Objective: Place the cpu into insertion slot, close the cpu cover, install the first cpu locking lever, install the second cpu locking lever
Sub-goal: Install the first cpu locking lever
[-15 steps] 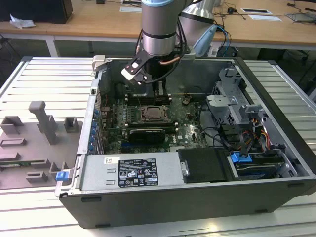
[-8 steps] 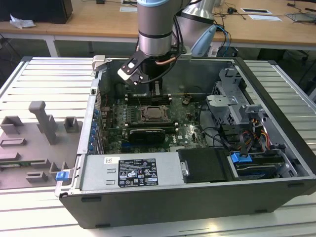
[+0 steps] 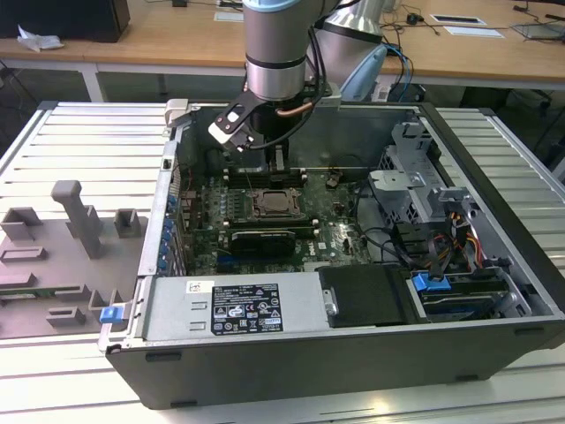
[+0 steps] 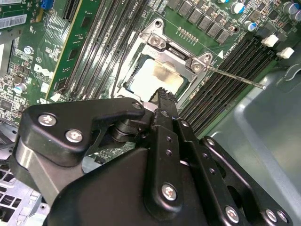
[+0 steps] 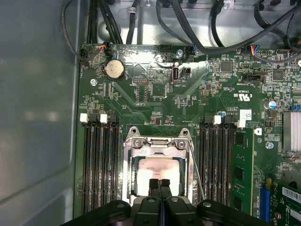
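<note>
The cpu [image 5: 157, 173] [image 4: 157, 77], pale and silvery, lies in the insertion slot [image 3: 272, 205] on the green motherboard. The cpu cover [image 5: 158, 143] [image 4: 175, 51], a silvery frame, lies flat around it, and the chip shows through its window. A thin locking lever rod [image 4: 235, 78] [image 5: 195, 165] slants away from the socket's side, free of any catch. My gripper [image 5: 160, 182] [image 4: 163, 92] [image 3: 267, 163] hangs just above the cpu. Its black fingertips are pressed together with nothing between them.
Rows of black memory slots [image 5: 99, 165] flank the socket, with a green memory stick [image 5: 242, 165] beside them. Cables [image 5: 197, 28] run along the case wall. In the exterior view, a power supply [image 3: 234, 309] and a drive cage [image 3: 415, 177] crowd the open case. Grey fixtures [image 3: 75, 225] stand outside it.
</note>
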Motion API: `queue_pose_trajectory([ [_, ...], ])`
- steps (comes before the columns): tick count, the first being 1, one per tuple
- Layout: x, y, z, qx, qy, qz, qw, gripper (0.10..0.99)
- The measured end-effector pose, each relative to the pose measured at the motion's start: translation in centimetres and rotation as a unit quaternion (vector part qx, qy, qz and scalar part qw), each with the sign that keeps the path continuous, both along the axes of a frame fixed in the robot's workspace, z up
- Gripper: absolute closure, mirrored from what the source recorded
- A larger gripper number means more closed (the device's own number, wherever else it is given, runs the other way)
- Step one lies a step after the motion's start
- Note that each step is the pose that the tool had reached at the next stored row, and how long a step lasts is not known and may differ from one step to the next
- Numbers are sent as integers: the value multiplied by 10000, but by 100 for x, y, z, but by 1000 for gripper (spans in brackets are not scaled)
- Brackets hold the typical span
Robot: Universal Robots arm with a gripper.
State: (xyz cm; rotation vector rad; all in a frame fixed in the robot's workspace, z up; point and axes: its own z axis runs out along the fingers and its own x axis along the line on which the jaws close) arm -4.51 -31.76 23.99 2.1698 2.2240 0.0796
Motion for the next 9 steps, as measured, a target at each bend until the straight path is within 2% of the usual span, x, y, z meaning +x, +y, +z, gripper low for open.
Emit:
queue_pose_trajectory([
  [5,0,0,17,0,1,0,10000,980],
  [9,0,0,64,-2,8,0,10000,980],
])
